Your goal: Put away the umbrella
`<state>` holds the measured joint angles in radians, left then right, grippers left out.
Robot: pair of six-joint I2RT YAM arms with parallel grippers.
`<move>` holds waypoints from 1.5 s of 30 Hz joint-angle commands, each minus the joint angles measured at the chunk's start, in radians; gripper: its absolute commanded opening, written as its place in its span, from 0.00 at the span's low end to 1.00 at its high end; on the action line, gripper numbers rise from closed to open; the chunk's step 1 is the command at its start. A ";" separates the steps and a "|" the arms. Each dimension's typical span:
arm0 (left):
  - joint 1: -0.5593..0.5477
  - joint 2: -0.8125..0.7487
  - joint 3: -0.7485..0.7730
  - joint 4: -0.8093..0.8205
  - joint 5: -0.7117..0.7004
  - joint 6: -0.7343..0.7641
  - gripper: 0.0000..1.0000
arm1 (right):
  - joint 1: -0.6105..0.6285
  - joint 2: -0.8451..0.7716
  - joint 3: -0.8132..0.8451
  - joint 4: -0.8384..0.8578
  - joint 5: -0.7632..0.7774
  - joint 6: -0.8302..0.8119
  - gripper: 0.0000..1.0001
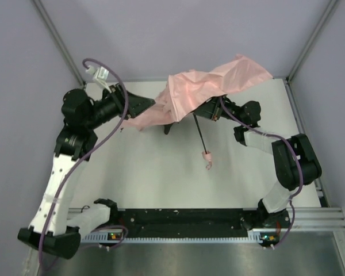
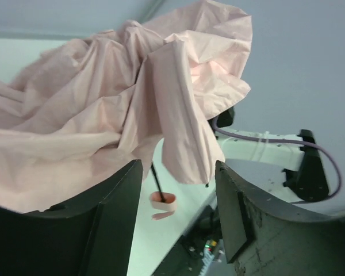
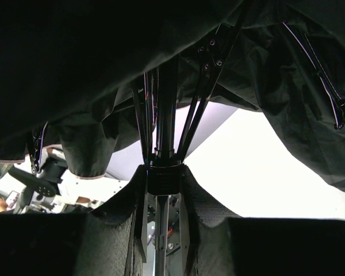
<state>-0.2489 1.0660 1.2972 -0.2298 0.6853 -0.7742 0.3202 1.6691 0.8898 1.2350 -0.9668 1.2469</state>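
Above the far half of the table (image 1: 149, 178), between the two arms, a pale pink folding umbrella (image 1: 210, 86) is held in the air, half collapsed. Its canopy (image 2: 103, 109) is a crumpled heap of thin fabric, trailing toward the far left corner and lifting toward the far right corner. A thin black shaft (image 1: 199, 132) slants down toward the table's middle and ends in a small pink handle (image 1: 207, 155) with a strap.

The umbrella looks light. Its fabric is soft, slippery and shapeless, so it offers a poor hold. The shaft and ribs are stiff but thin, and probably bend easily. The shaft or handle seems the sound place to grip.

The right fingers (image 3: 112, 236) sit under the canopy, closed around the shaft at the black runner (image 3: 163, 179) where the ribs meet. The left fingers (image 2: 118, 213) stand partly apart and grip nothing. A fold of canopy hangs just ahead of the gap.
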 commanded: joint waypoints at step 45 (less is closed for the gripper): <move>-0.147 -0.173 -0.226 0.008 -0.324 0.030 0.45 | 0.043 -0.022 0.083 0.124 0.057 0.013 0.00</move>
<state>-0.4114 1.0489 1.1175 -0.1440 0.4770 -0.7784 0.3515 1.6848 0.9314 1.2564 -0.9314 1.2980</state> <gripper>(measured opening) 0.370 0.185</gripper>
